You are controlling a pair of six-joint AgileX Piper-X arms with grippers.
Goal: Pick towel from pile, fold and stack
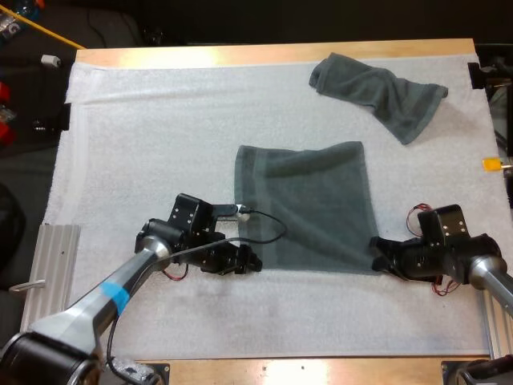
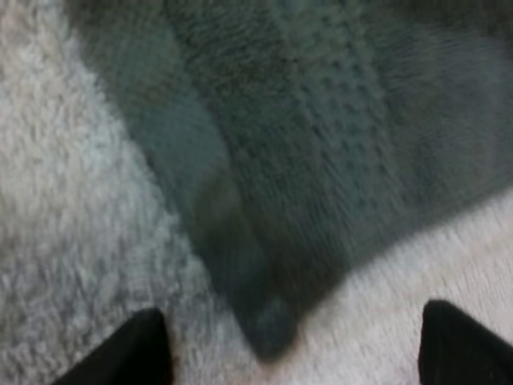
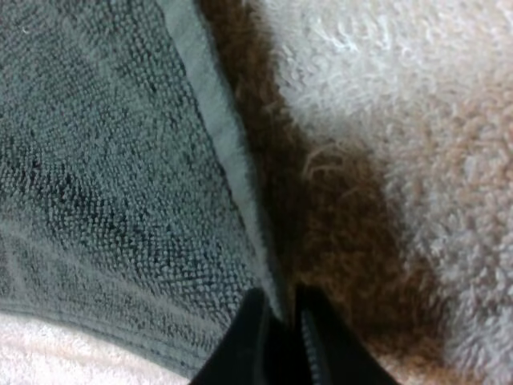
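High view, flat towel (image 1: 309, 204): spread open in the middle of the white mat (image 1: 160, 144), which covers the wooden worktop (image 1: 264, 54).
High view, crumpled towel (image 1: 377, 92): bunched at the mat's far right, well apart from the flat towel.
High view, left claw (image 1: 255, 263): low on the mat, at the flat towel's near left corner.
High view, right claw (image 1: 377, 255): low at the flat towel's near right corner.
Left wrist view, fingers (image 2: 136, 349): spread wide, released; the towel's corner lies on the mat between them, clear of both.
Right wrist view, fingers (image 3: 248, 341): drawn close together, clenched on the flat towel's hemmed edge, which runs down into the narrow gap between them; bare mat lies beside that edge.
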